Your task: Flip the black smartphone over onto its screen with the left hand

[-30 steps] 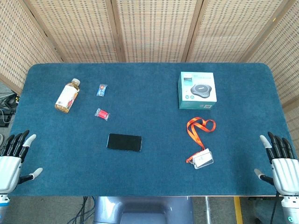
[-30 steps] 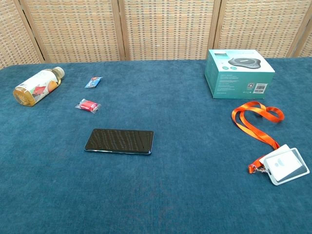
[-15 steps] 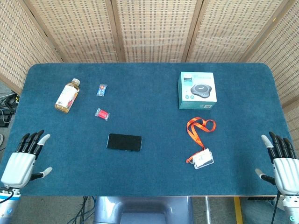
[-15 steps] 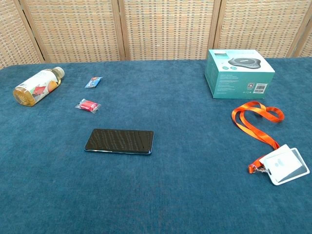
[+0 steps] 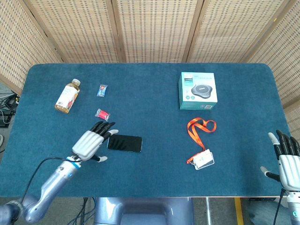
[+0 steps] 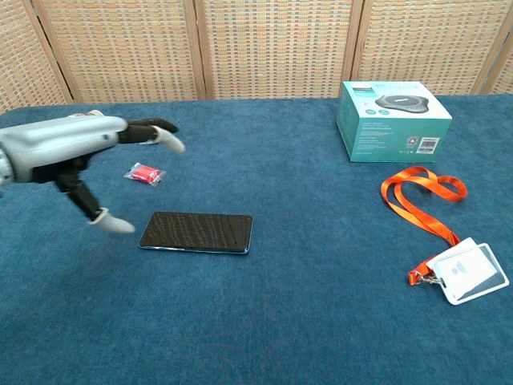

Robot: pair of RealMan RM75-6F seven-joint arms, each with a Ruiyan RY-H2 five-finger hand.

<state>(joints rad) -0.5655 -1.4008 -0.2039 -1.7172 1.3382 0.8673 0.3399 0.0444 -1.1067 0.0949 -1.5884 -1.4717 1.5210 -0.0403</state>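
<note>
The black smartphone (image 5: 124, 143) (image 6: 196, 233) lies flat on the blue table, glossy dark face up. My left hand (image 5: 92, 141) (image 6: 74, 156) hovers just left of the phone's left end, fingers spread and holding nothing; it is raised above the cloth and not touching the phone. My right hand (image 5: 286, 159) is open at the table's right edge in the head view, far from the phone, and does not show in the chest view.
A small red packet (image 5: 102, 114) (image 6: 145, 174) lies just beyond the left hand. Further back are a blue wrapper (image 5: 102, 90) and a lying bottle (image 5: 67, 96). A teal box (image 5: 198, 91) (image 6: 392, 120) and an orange lanyard with badge (image 5: 200, 140) (image 6: 437, 233) occupy the right half.
My left hand has swept from the table's left edge inward to beside the phone's left end. The right hand has sunk slightly. The phone has not moved.
</note>
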